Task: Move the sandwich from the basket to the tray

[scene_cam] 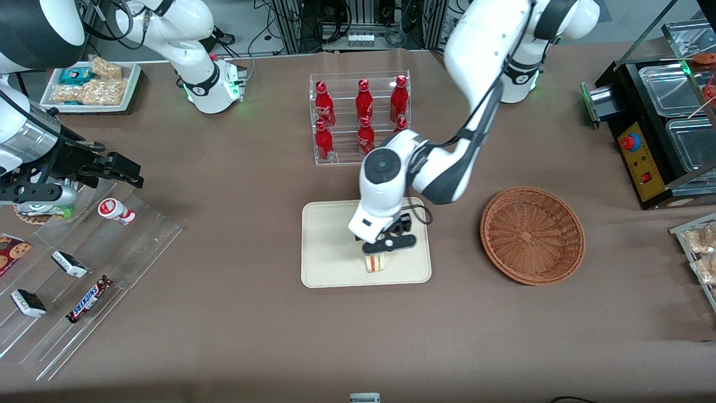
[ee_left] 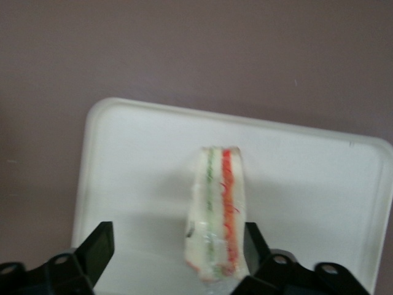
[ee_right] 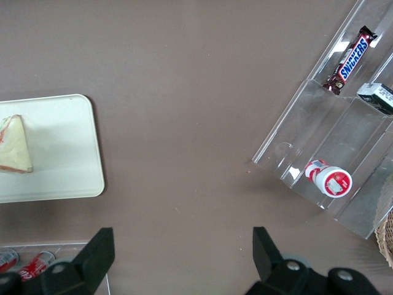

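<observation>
**Sandwich on the tray, fingers spread: mind the lift-off**

Your sandwich stands on the tray, near its middle, directly under the gripper. The basket sits well apart, toward the working arm's end of the table, and nothing shows inside it.

In the wrist view the fingers stand apart, one on each side of the sandwich. One of them has a clear gap to the wrap; the other looks close to the red-filling side, and you cannot tell whether it touches. So you hold nothing firmly here: the wedge seems to rest on its own weight on the tray.

Judging from this, the placing is all but finished and what remains is to pull away cleanly. That is where trouble could come:

- The wedge stands upright on a narrow face. If the near finger drags on the clear wrap as you rise, it could tip flat or slide along the smooth tray.
- Any sideways drift before the fingers have cleared its top could push it toward the low rim.
- Slack wrap could cling to a pad and lift the sandwich with it.

Go straight up, slowly.
</observation>
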